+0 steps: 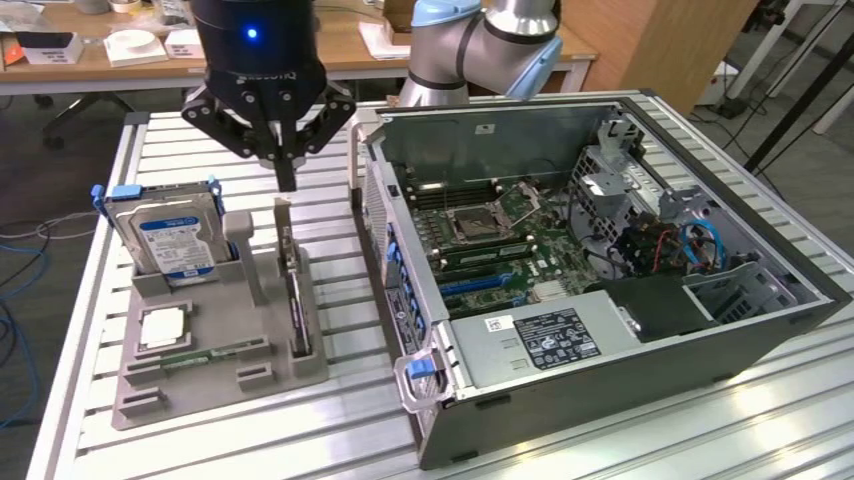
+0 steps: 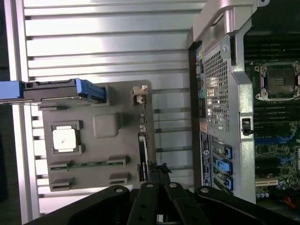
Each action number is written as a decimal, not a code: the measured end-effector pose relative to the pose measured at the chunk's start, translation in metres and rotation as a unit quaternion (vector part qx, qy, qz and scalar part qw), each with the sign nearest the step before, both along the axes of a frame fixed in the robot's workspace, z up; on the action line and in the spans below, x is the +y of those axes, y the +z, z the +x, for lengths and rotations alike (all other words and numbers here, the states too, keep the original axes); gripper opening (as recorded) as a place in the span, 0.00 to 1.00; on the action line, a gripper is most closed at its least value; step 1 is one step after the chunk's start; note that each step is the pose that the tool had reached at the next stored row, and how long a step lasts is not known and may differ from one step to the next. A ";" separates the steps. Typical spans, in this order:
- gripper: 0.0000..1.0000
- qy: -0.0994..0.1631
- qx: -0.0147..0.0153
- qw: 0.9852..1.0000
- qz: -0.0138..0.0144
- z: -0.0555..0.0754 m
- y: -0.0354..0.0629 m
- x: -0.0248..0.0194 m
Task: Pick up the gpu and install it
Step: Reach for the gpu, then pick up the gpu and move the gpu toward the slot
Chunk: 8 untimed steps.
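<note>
Hanging over the grey holder [image 1: 200, 387], I am pressing my fingers [image 1: 284, 178] together into one thin black point, gripping nothing. They are pointing down just above the silver end of the gpu [image 1: 299, 310], which is standing on edge in a slot of the holder, its green board and black cooler turned sideways. In the wrist view the gpu [image 2: 143, 157] is showing as a narrow dark strip right by my fingertips. Toward the exterior view's left, a silver hard drive [image 1: 167, 240] is standing upright between blue plastic rails, wearing a blue and white label whose print I cannot read. A square metal processor [image 1: 163, 327] is lying flat in its own pocket, and a narrow green memory stick [image 1: 200, 352] is standing on its long edge in its own slots. On the exterior view's right the open computer case [image 1: 641, 385] is lying on its side on the ribbed aluminium counter [image 1: 334, 430], showing its green motherboard [image 1: 494, 250]. A black sticker [image 1: 563, 337] with white print, too small to read, is sitting on the silver power supply [image 1: 487, 355].
</note>
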<state>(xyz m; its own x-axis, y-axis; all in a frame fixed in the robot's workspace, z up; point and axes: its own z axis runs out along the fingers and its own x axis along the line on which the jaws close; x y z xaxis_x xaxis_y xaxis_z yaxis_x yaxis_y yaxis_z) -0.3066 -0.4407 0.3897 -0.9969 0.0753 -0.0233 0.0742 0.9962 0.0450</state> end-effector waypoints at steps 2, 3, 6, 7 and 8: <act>0.11 0.000 0.000 1.000 0.000 -0.001 0.0000 -0.0001; 0.11 0.000 0.000 1.000 0.000 -0.001 -0.0001 -0.0001; 0.11 0.000 0.000 1.000 0.000 -0.001 0.0000 -0.0001; 0.11 0.000 0.000 1.000 0.000 -0.001 0.0000 -0.0001; 0.11 0.000 0.000 1.000 0.000 -0.001 -0.0001 -0.0001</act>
<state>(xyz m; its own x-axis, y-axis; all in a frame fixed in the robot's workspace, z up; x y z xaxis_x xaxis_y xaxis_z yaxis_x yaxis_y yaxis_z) -0.3079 -0.4408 0.3896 -0.9969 0.0753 -0.0233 0.0742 0.9962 0.0451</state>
